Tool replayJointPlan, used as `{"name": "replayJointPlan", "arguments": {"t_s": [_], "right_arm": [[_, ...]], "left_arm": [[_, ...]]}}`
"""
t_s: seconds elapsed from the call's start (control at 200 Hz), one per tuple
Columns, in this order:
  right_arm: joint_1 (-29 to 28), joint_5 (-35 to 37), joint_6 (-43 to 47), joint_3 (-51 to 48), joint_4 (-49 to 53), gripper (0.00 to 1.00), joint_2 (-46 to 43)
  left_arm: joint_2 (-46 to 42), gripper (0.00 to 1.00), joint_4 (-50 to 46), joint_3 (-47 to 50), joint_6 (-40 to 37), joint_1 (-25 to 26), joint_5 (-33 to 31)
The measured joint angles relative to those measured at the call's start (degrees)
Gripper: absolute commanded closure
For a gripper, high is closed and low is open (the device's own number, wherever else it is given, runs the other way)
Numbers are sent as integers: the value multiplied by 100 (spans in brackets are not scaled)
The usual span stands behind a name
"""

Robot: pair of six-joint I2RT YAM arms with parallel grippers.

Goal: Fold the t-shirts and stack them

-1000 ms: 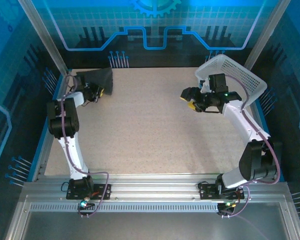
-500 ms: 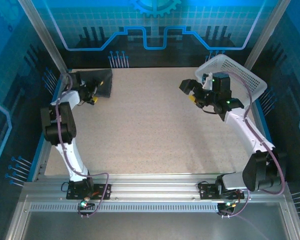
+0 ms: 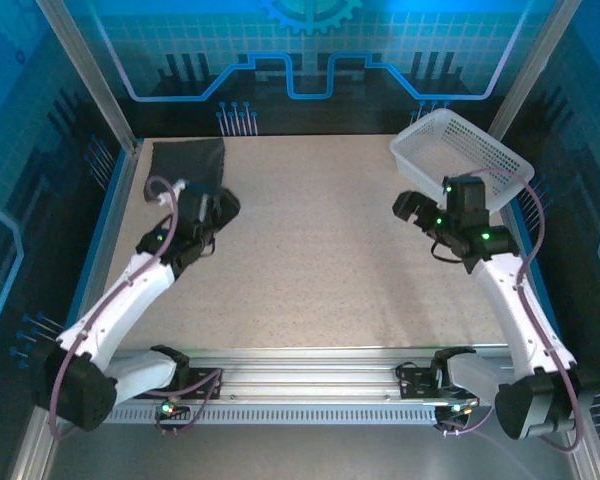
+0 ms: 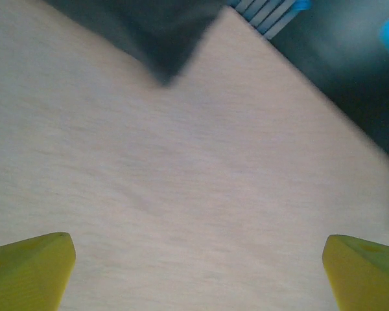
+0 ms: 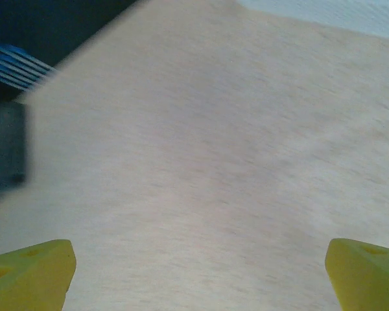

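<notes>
- One dark t-shirt (image 3: 188,160) lies folded in the far-left corner of the worktop (image 3: 310,250). Where is the left claw (image 3: 220,203) relative to it?
- Just on the near side of the cloth's near-right corner. In the left wrist view a corner of the fabric points toward the camera at the top, with bare surface between it and the yellow fingertips (image 4: 32,265).
- And the right claw (image 3: 408,207)?
- Well apart from the shirt, near the right edge, just on the near side of the white basket (image 3: 460,150) that sits in the far-right corner.
- Anything hard to make out?
- From above, the left claw's dark body blends into the cloth's edge, so the gap is hard to read there. Whether the folded cloth is one shirt or several, I cannot tell. Both wrist views are blurred. The right one catches a dark smear at its left edge that I cannot identify.
- How do the claws stand?
- Both spread wide, with their tips at opposite lower corners of their wrist views. They hold nothing and hang above bare worktop.
</notes>
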State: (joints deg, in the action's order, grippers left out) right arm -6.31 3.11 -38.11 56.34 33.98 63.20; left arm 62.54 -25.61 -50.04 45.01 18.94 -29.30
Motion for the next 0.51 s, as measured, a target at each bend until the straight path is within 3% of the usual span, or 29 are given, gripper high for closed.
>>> {"name": "replayJointPlan", "arguments": {"t_s": [0.11,0.23,0.375,0.505], "right_arm": [[-79,772,339,-1023,-608,0,76],[-564,1923,1357,-1847,-1480,0,271],[-634,2365,2415,-1978,-2524,0,1019],[-546,2135,2942,-2350,-3775,0,1447]], "left_arm": [[-684,1,372,1220,-1543,-44,-811],[-1047,1,1482,2402,-2865,-299,-798],[-350,1,2406,2721,-3353,-1016,-345],[715,1,3316,2638,-3508,-1493,190]]}}
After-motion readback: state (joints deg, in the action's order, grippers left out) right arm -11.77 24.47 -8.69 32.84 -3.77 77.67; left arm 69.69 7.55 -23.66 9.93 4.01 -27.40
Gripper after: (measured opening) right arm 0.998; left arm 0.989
